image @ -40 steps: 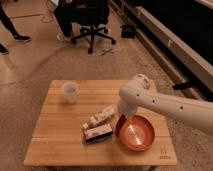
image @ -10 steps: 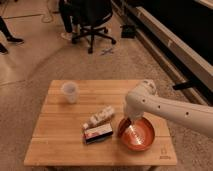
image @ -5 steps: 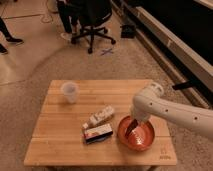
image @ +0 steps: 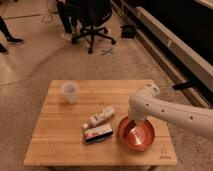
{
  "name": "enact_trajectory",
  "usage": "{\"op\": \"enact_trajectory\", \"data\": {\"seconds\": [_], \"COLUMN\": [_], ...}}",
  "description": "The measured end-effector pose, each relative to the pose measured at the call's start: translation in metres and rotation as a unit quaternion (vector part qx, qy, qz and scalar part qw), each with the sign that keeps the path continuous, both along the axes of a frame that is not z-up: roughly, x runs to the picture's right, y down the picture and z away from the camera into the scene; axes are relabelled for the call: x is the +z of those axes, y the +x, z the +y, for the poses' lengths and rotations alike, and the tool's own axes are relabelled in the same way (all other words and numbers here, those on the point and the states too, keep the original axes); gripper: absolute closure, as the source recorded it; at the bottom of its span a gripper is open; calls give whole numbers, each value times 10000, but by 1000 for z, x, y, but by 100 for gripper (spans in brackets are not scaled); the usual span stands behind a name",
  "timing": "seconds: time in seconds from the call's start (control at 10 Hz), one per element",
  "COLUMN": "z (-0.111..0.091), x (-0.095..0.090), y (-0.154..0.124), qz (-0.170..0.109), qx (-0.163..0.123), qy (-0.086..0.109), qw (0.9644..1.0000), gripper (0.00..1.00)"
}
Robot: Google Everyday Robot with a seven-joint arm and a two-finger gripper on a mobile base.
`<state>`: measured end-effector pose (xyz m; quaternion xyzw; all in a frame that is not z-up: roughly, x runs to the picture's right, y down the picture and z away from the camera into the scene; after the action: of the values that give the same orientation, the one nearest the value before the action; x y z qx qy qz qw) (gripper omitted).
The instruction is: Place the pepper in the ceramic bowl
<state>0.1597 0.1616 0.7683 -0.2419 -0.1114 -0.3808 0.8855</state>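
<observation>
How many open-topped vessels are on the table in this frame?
2: the translucent cup at the far left, and the ceramic bowl at the near right, with the tool over its middle. None seems hidden.

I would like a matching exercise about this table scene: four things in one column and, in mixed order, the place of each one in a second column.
Things:
1. cup
2. ceramic bowl
3. red-and-white box
4. gripper

Places:
a. front right part of the table
b. near the table's back left corner
c. at the ceramic bowl, just above its inside
d. flat on the table, just left of the ceramic bowl

Pairs: 1-b, 2-a, 3-d, 4-c
</observation>
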Motion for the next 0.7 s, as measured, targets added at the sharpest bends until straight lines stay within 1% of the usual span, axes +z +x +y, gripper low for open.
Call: {"op": "enact_trajectory", "data": {"seconds": [0.2, 0.3, 0.4, 0.5, 0.7], "z": [-2, 1, -1, 1, -2], "x": [5, 4, 2, 1, 8], "y": [-9, -7, -3, -4, 0], "qz": [-9, 0, 2, 61, 69], "qx": [-26, -32, -31, -16, 42], "qy": [9, 24, 17, 2, 44], "qw": [10000, 10000, 10000, 10000, 10000], "gripper": [73, 73, 73, 73, 73]}}
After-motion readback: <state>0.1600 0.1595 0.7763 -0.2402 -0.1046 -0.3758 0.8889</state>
